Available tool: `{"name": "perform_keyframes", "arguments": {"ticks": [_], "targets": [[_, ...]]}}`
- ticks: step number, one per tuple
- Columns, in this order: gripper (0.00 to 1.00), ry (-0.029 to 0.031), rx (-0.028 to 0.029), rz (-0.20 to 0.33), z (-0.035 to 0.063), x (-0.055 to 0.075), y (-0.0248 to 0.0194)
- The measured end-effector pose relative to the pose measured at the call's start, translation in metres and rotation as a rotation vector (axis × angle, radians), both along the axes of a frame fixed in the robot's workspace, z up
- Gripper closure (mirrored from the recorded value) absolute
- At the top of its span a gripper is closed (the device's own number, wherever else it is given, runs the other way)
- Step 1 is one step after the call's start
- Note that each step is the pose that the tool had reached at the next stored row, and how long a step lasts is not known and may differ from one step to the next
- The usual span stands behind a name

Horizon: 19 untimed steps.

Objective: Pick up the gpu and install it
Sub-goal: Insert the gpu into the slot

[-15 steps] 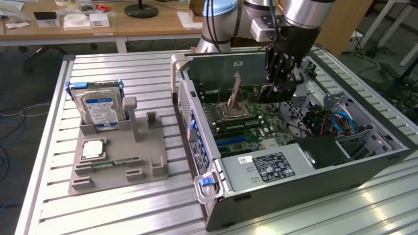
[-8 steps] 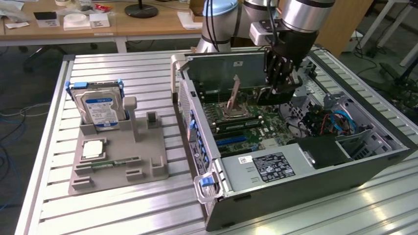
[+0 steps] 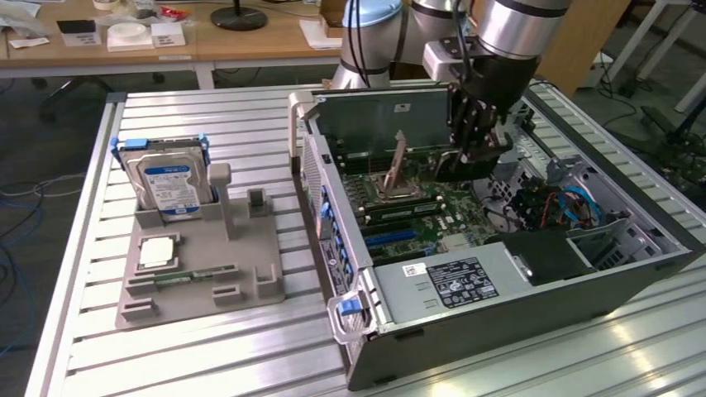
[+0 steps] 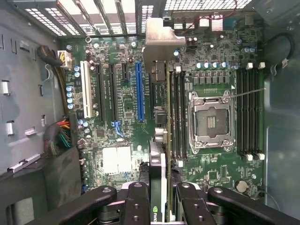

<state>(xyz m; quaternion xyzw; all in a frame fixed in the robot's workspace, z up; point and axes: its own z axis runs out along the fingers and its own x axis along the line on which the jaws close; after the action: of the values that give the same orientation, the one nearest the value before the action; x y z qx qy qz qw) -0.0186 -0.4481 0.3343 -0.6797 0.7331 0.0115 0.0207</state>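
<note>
My gripper point(image 3: 472, 153) reaches down into the open computer case point(image 3: 497, 327) and is shut on the gpu point(image 3: 455, 168), a slim dark card held above the motherboard point(image 3: 425, 219). In the wrist view the gpu point(image 4: 160, 161) appears edge-on between my gripper point(image 4: 161, 194) fingers. Its silver bracket point(image 4: 161, 40) points toward the case's rear slots. The card hangs over the board between the blue slot point(image 4: 138, 91) and the black memory slots point(image 4: 177, 112). Whether it touches the board I cannot tell.
The CPU socket point(image 4: 211, 119) lies beside the card, with its lever up point(image 3: 395, 161). Cables point(image 3: 551, 203) and the power supply point(image 3: 458, 285) fill the case's near end. On the slatted table, a grey holder point(image 3: 259, 248) carries a hard drive point(image 3: 171, 184) and a green memory stick point(image 3: 198, 275).
</note>
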Motion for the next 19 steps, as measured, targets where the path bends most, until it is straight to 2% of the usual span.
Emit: {"name": "perform_keyframes", "arguments": {"ticks": [4,7,11,19], "targets": [[0.73,0.0002,-0.0002,0.0,-0.0064,-0.001,-0.0004],[0.73,0.0003,-0.0004,0.0,-0.0073,-0.002,-0.0009],[0.73,0.0002,-0.0001,0.0,-0.0095,-0.004,-0.004],[0.73,0.0004,-0.0006,0.001,-0.017,-0.009,-0.0053]]}}
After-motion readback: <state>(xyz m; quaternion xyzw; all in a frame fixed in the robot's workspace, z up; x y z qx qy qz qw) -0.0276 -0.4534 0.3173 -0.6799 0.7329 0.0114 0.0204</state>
